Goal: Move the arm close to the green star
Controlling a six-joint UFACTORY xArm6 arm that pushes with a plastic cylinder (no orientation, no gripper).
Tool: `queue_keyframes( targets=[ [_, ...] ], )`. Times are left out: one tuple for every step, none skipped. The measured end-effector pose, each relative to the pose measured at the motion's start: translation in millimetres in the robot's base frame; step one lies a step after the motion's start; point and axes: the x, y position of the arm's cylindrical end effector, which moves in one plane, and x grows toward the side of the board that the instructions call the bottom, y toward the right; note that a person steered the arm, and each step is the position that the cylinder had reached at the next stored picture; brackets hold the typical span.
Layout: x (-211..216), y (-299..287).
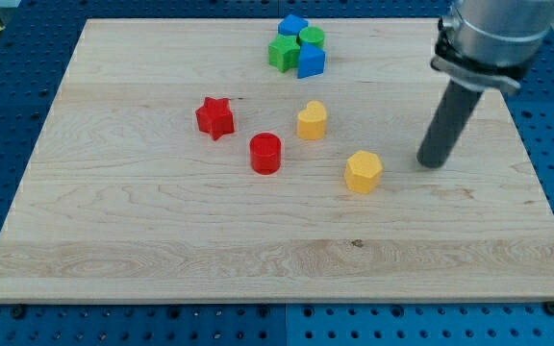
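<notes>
Tip (434,161) rests on the table (162,240), right of the yellow block (363,171), well apart from the green star (283,54); no gripper is fitted.

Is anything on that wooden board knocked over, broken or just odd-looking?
Nothing stands out. The blocks sit flat and whole on the board: two green and two blue bunched at the view's top, the red and yellow ones spread mid-board. My tip rests apart, right of the yellow hexagon.

arm (496,34) cropped at view's top
</notes>
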Motion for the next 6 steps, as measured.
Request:
queue_keyframes(
  targets=[
    [-49.4,-35.1],
    [-86.2,-92.3],
    [-111.2,-169.3],
    [-137.5,-237.8],
    [-195.6,-245.5],
    [-203.9,-245.5]
  ],
)
